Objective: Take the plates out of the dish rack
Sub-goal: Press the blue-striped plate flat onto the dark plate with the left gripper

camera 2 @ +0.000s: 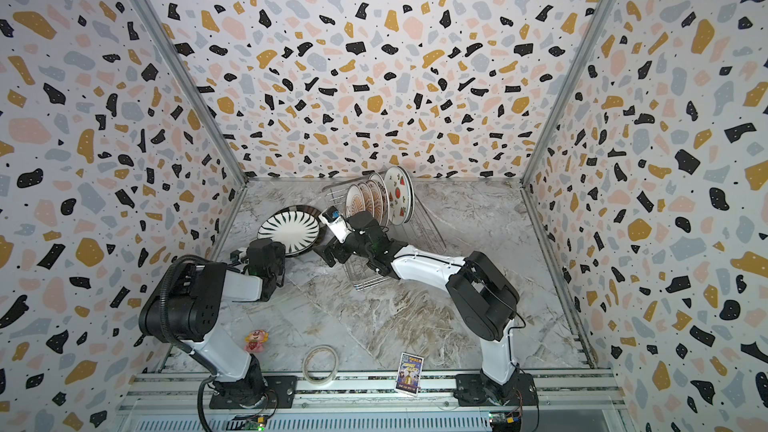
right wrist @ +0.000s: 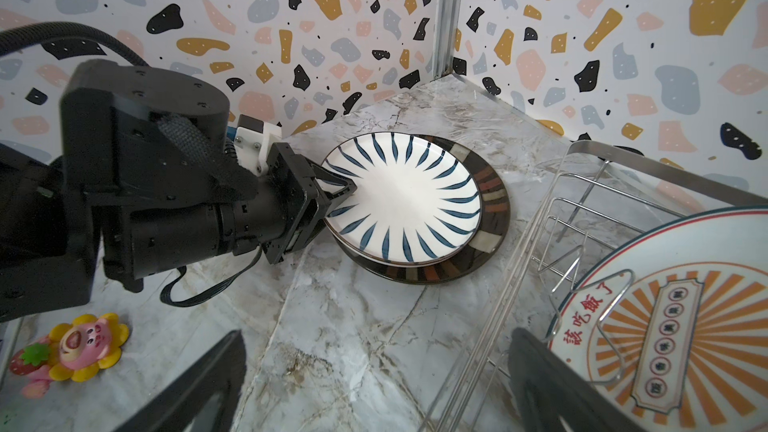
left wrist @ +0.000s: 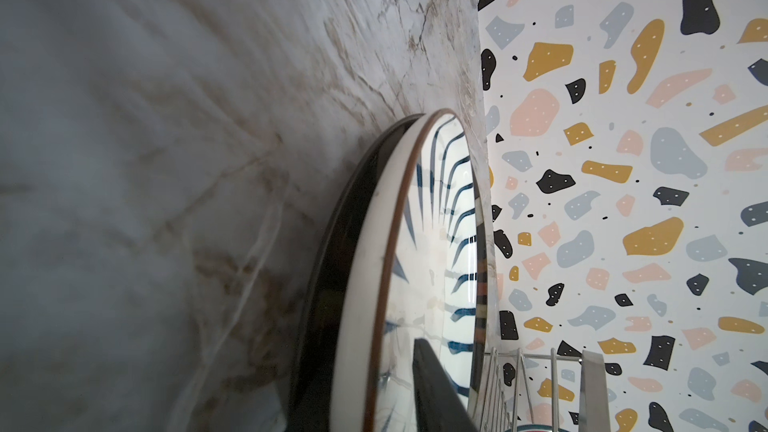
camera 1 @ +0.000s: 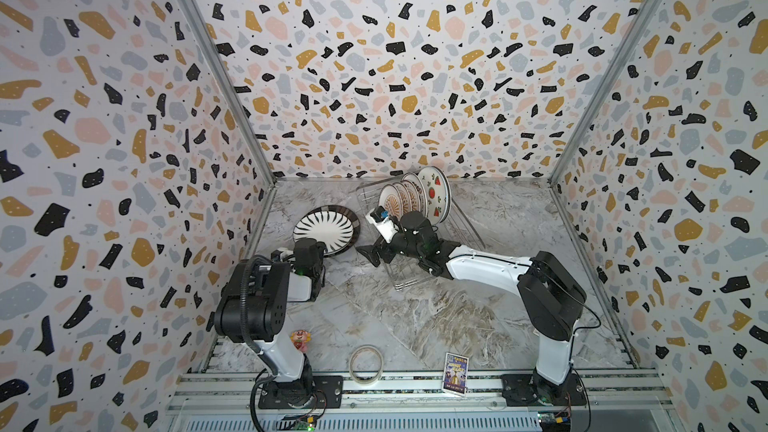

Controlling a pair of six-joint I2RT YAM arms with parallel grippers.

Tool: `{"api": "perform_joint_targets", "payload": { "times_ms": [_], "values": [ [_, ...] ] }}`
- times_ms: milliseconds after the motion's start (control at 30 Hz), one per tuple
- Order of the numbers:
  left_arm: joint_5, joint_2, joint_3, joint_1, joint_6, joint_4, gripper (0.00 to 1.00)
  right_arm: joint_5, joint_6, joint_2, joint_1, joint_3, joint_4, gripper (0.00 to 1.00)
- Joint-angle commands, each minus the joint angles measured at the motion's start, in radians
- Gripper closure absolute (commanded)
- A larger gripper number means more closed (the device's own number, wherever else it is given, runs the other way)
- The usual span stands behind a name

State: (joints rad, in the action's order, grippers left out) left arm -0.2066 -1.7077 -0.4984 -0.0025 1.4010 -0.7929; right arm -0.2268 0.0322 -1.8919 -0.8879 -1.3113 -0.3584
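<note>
Marbled counter (camera 1: 415, 317), far-left corner: left claw (right wrist: 338, 201) straddles the round striped plate (right wrist: 403, 197) at its rim, grip unclear; right claw (right wrist: 376, 347) gapes at wire rack (right wrist: 673, 174).

My top views are bright and evenly lit, the walls (camera 1: 104, 160) bowing toward the edges. Soft shadows lie on the bench (camera 1: 374, 317). My left wrist view is dim and smeared near the lens; the striped plate (left wrist: 432, 251) carries glare streaks.

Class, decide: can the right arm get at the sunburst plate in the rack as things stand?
Probably yes: the right gripper hangs open beside the sunburst plate, leftmost in the rack; only thin wire crosses it.
</note>
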Motion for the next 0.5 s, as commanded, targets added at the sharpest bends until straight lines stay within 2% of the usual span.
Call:
{"api": "perform_joint_targets", "payload": {
  "times_ms": [0, 233, 467],
  "values": [
    [-0.054, -0.012, -0.029, -0.007, -0.032, -0.016, 0.69, 0.011, -0.01, 0.027, -0.004, -0.023, 0.015, 0.01],
    [-0.124, 0.008, -0.064, -0.013, -0.066, 0.093, 0.66, 0.011, -0.008, 0.027, -0.004, -0.023, 0.016, 0.01],
    [-0.185, -0.024, -0.085, -0.022, -0.085, 0.123, 0.67, 0.009, -0.006, 0.024, -0.005, -0.03, 0.022, 0.01]
  ]
}}
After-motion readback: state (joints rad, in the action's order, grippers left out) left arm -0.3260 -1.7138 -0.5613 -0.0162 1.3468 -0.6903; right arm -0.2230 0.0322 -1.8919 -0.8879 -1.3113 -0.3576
